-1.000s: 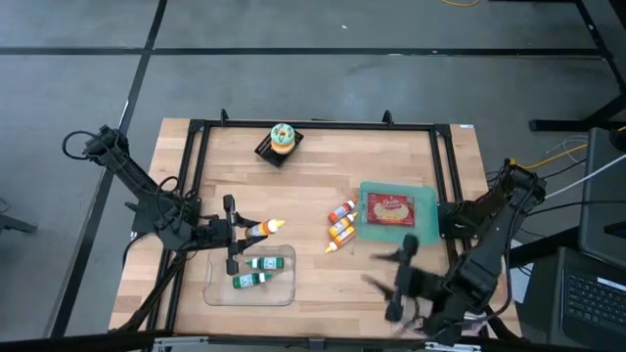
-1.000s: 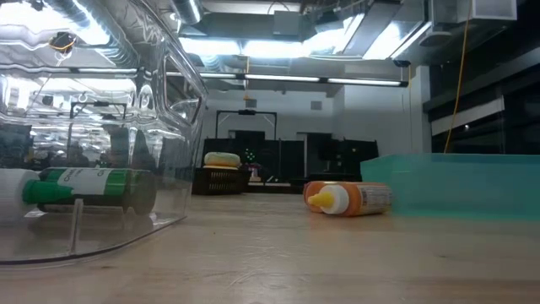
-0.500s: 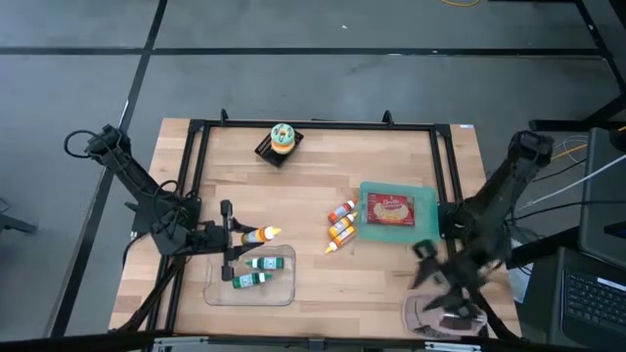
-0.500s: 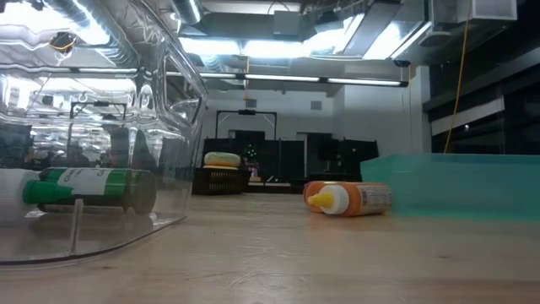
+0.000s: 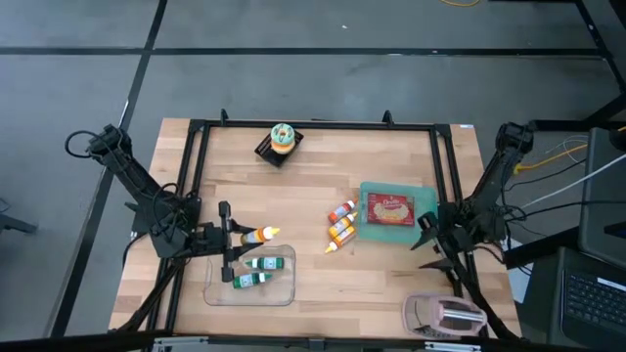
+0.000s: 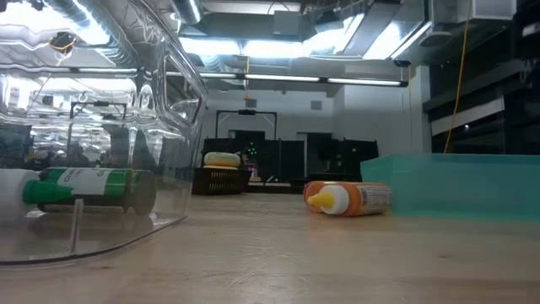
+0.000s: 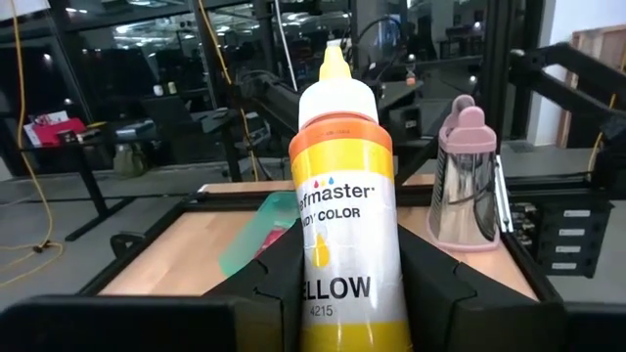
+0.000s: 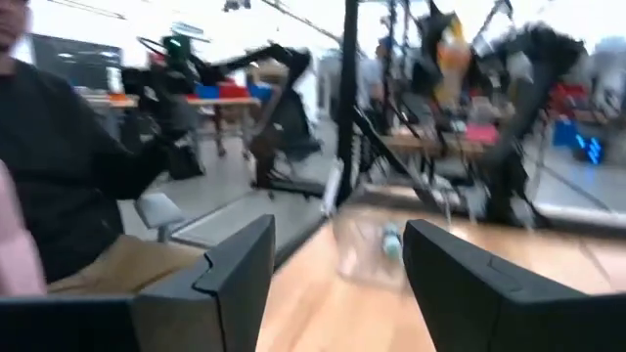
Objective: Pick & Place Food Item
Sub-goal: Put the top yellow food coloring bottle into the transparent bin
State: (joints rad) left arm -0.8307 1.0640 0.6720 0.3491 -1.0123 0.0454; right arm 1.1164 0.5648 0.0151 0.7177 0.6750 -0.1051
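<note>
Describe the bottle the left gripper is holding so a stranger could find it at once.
Start at the clear plastic bin near the table's front-left. Just above it, the left gripper clamps the yellow food colouring bottle. Unlike the green bottles in the bin, it has a yellow nozzle.

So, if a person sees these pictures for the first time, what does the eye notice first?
Probably the yellow food colour bottle, gripped between the left gripper's fingers just above the clear tray that holds two green bottles near the table's front left. Next, the right gripper, open and empty, at the right edge beside the teal tray.
</note>
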